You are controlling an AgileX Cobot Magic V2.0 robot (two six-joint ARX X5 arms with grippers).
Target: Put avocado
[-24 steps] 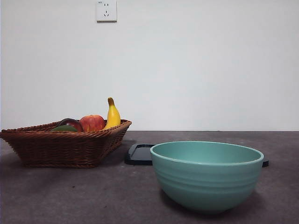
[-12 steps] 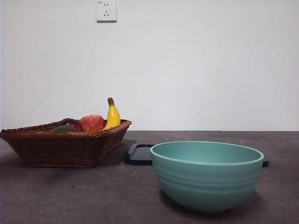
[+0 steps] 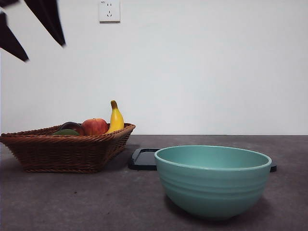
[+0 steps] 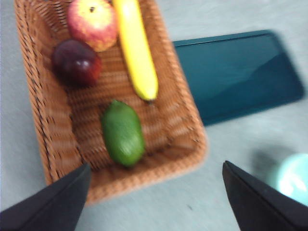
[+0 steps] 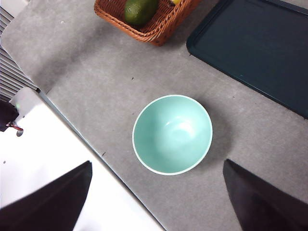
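Observation:
The avocado (image 4: 122, 133) is dark green and oval, and it lies in the wicker basket (image 4: 199, 144) near one end. From the front, only the avocado's (image 3: 66, 132) top shows above the basket's rim (image 3: 67, 149). My left gripper (image 4: 154, 202) hovers open above the basket and holds nothing. Its black jaws (image 3: 31, 29) show at the top left of the front view. My right gripper (image 5: 154, 202) is open and empty, high above the table, over the teal bowl (image 5: 172, 134). The avocado (image 5: 139, 9) also shows in the right wrist view.
In the basket with the avocado are a red apple (image 4: 92, 21), a dark red-purple fruit (image 4: 76, 62) and a banana (image 4: 134, 48). A dark tray (image 4: 236, 72) lies flat beside the basket. The teal bowl (image 3: 213, 185) stands in front, at the right.
Black gripper jaws have come into the front view's top left corner, above the basket. The fruit, basket, bowl and tray have not moved.

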